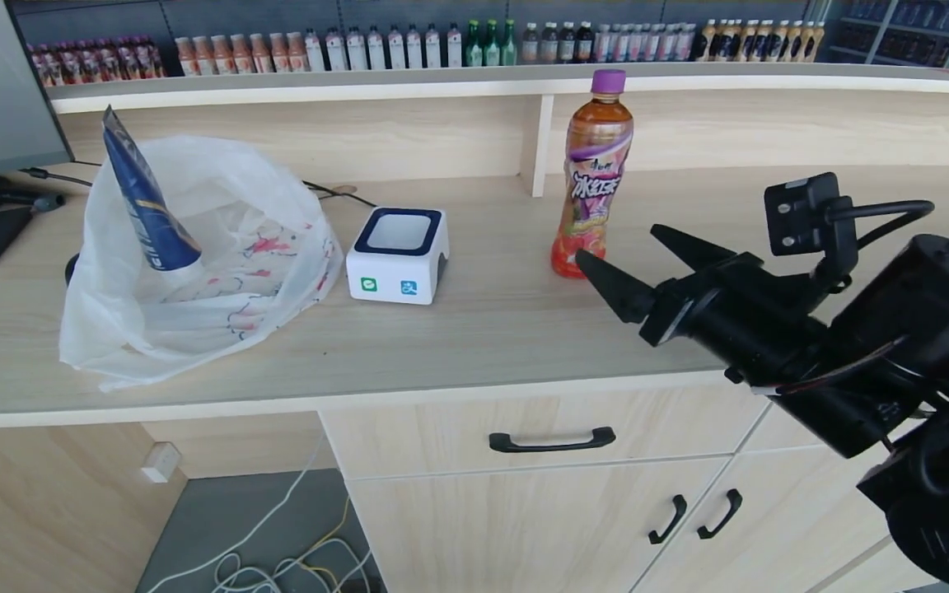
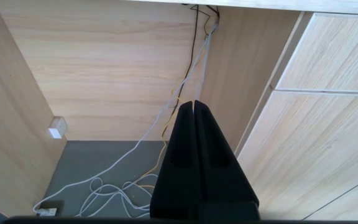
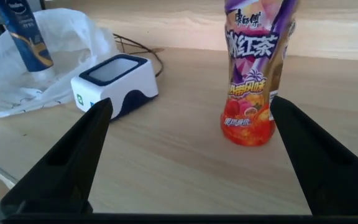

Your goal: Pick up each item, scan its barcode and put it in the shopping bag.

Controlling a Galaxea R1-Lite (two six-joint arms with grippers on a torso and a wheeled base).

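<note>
Item 1, counter [image 1: 483,329]: pale wood top, spanning the middle of the head view. Item 2, shopping bag [image 1: 219,272]: white plastic, slumped open at middle left, mouth upward. Item 3, right gripper [image 1: 616,243]: right of centre, fingers spread wide and empty, aimed at the base of the bottle and near it; contact not evident. Item 4, bottle [image 1: 594,177]: orange drink with purple cap, upright on the counter at upper centre-right; in the right wrist view it stands just beyond the gap of the spread fingers. Item 5, scanner [image 1: 399,255]: white box with dark-rimmed window, at centre, between bag and bottle. Item 6, blue packet [image 1: 145,206]: standing tilted inside the bag. Item 7, left gripper [image 2: 194,106]: fingers pressed together on nothing, low before the cabinet fronts. Step judged in hand: approach to pick up the bottle. Next move likely calls for advancing until the fingers straddle the bottle's body, closing firmly without tipping it, then presenting its barcode to the scanner window.
</note>
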